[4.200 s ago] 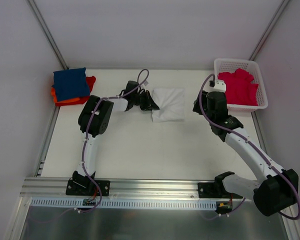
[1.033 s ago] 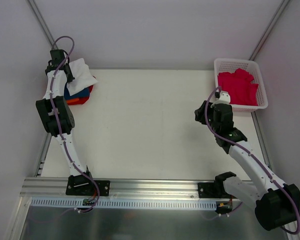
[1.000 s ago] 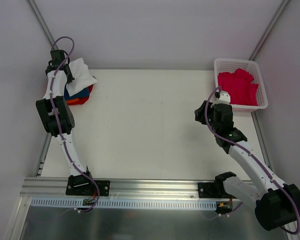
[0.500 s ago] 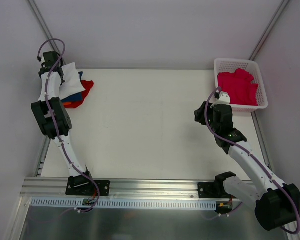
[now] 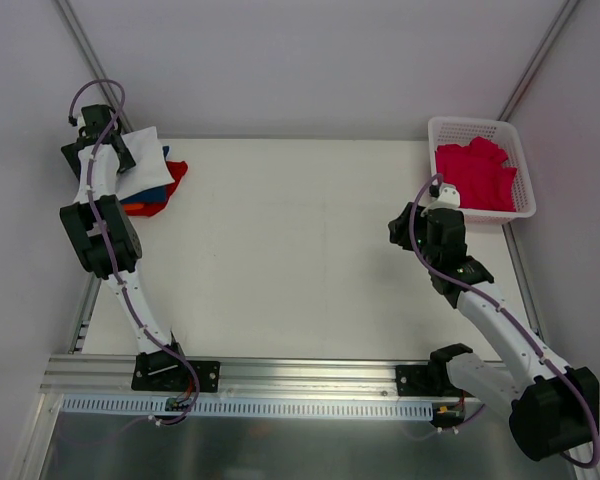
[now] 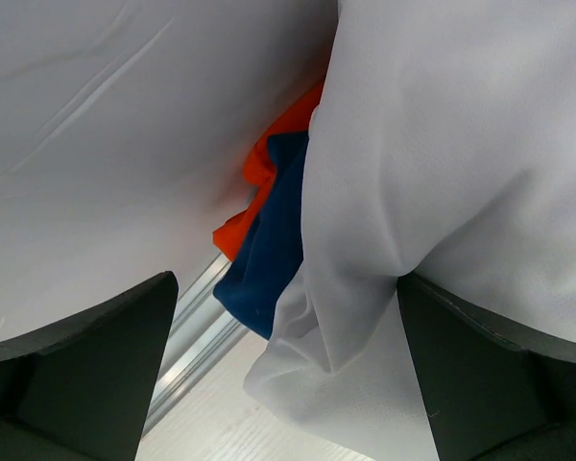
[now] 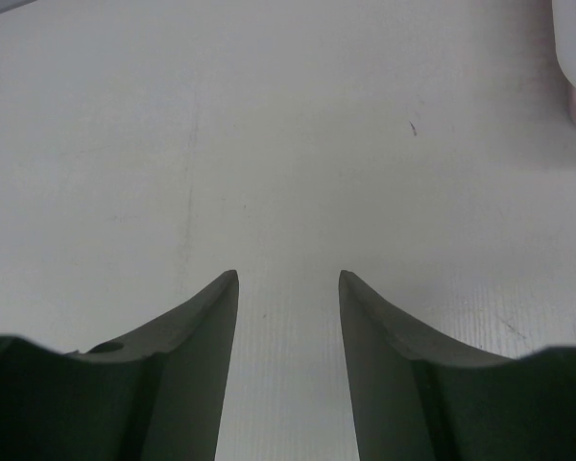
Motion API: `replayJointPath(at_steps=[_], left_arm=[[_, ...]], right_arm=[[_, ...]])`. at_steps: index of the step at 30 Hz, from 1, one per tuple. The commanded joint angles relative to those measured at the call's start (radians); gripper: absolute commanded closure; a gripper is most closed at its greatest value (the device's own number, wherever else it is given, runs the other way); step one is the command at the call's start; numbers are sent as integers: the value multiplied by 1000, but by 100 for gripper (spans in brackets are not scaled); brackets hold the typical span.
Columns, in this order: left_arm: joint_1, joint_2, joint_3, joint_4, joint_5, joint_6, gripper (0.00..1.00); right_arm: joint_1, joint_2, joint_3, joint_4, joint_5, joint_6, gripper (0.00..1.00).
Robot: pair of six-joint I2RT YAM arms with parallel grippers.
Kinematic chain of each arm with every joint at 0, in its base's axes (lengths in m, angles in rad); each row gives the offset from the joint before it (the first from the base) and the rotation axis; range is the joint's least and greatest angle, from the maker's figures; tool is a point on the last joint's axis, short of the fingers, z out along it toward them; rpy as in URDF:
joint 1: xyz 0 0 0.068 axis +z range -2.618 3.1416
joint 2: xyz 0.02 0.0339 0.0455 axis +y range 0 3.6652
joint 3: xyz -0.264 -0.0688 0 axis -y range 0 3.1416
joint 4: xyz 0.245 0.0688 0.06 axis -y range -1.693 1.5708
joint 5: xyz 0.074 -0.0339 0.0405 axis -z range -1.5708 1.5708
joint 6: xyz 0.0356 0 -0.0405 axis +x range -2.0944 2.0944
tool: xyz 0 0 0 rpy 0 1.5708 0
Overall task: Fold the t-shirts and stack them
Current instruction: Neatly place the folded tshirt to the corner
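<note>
My left gripper (image 6: 286, 288) sits stretched far forward, jaws spread wide; my right gripper (image 7: 288, 276) hangs with jaws parted, empty.

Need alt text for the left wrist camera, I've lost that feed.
A folded white t-shirt fills the right side, lying over a navy t-shirt and an orange-red t-shirt. Dark fingers of the left gripper stand wide apart at the bottom corners, white cloth between them.

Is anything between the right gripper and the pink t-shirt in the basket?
Only the white plastic lattice basket's wall separates the open right gripper from the crimson-pink cloth t-shirt; from above, nothing visible blocks it.
</note>
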Motion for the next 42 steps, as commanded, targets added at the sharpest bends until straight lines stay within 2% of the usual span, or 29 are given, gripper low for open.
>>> replayJointPath(at_steps=[1,6,17,20,24,25,26,27,28,29,30,34,42], left_arm=[[5,-24,5,-16,-25,-23,1],[-9,-85,14,-19,-2,-32,1],[-130,-266,23,-18,-56,-24,1],[-173,-303,22,-18,12,-30,1],[-196,-297,30,-14,180,-53,1],[-193,-280,40,-16,263,-75,1],[-166,-236,62,-2,447,-110,11],[-165,-236,62,-2,449,-110,39],[-162,-198,88,-4,531,-142,75],[-161,-182,97,-4,552,-159,95],[-161,-168,103,4,578,-174,100],[-159,-143,33,114,711,-277,100],[-113,-173,-283,560,928,-544,100]], right_arm=[[-8,7,2,48,-13,7,50],[-10,25,1,54,-19,10,50],[-16,28,-1,58,-30,15,50],[-16,34,-2,63,-36,22,50],[-16,31,-4,65,-41,27,50],[-16,24,-6,65,-39,29,50],[-16,9,-10,65,-33,35,50],[-18,8,-12,65,-33,35,50],[-16,4,-15,63,-31,33,50],[-18,-1,-16,63,-28,36,50],[-16,-5,-18,63,-28,36,50],[-18,-12,-22,52,-21,33,50],[-19,-21,-19,39,-15,26,50]])
